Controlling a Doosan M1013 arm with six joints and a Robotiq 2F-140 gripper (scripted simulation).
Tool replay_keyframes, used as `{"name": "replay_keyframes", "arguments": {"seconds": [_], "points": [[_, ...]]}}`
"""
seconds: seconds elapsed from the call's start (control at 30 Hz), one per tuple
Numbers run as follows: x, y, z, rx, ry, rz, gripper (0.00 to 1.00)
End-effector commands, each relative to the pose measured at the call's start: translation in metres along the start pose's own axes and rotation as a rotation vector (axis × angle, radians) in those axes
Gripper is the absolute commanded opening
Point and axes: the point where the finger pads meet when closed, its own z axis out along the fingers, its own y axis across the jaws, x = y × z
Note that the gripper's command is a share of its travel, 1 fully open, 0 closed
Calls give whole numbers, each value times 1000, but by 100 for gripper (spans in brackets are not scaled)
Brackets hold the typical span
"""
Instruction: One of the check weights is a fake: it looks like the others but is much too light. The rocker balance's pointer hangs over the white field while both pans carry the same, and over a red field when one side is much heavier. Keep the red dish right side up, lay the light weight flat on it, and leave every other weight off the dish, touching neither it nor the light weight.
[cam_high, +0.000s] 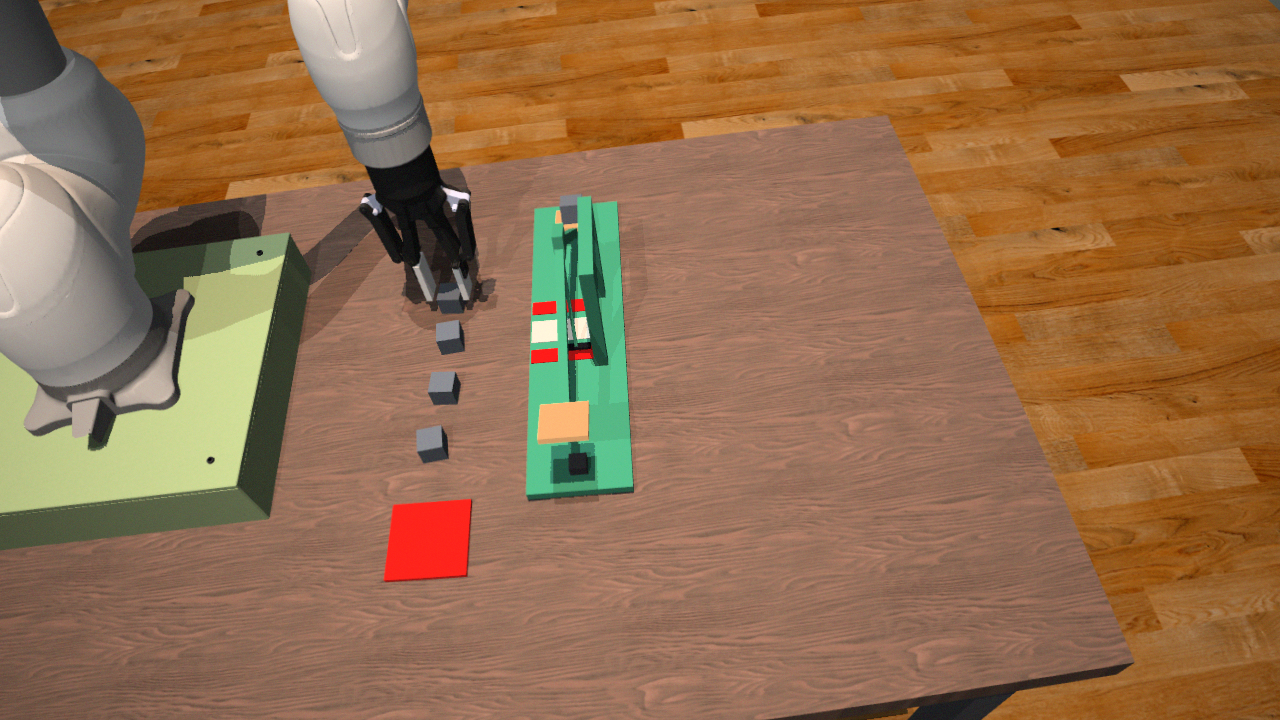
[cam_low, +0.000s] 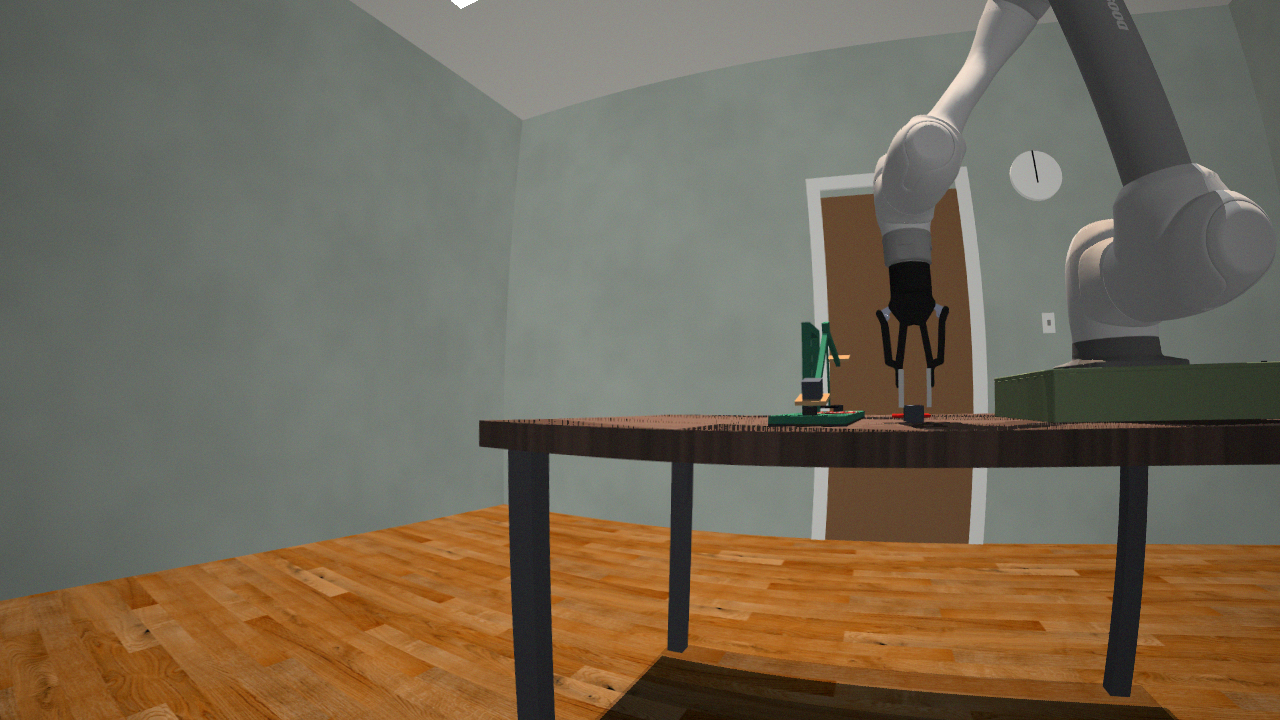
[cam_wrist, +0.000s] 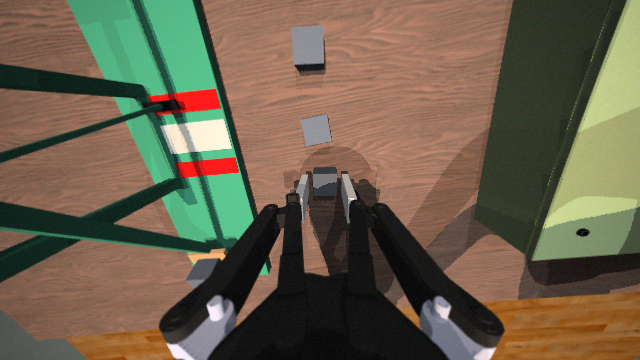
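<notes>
Several grey cube weights lie in a row on the table left of the green rocker balance (cam_high: 577, 349). My gripper (cam_high: 444, 288) is open, its fingertips on either side of the farthest weight in the row (cam_high: 450, 298) with small gaps, as the wrist view (cam_wrist: 325, 181) shows. In the side view the fingertips (cam_low: 913, 404) hang just at the top of that weight (cam_low: 913, 414). Another weight (cam_high: 569, 207) sits on the far pan. The near pan (cam_high: 563, 420) is empty. The pointer (cam_wrist: 170, 105) hangs over a red field. The flat red dish (cam_high: 427, 540) lies empty at the near end of the row.
The robot's green base block (cam_high: 143, 394) stands close on the left of the row. The balance's upright post and beam (cam_high: 590, 277) rise to the right of the gripper. Three more weights (cam_wrist: 316, 129) (cam_wrist: 308, 46) lie ahead of the fingers.
</notes>
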Motion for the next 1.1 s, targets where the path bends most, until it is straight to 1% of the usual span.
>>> {"name": "replay_keyframes", "arguments": {"seconds": [0.0,0.2,0.37,1.07], "points": [[0,0,4,0,0,0,35],[0,0,17,0,0,0,35],[0,0,23,0,0,0,35],[0,0,24,0,0,0,35]]}}
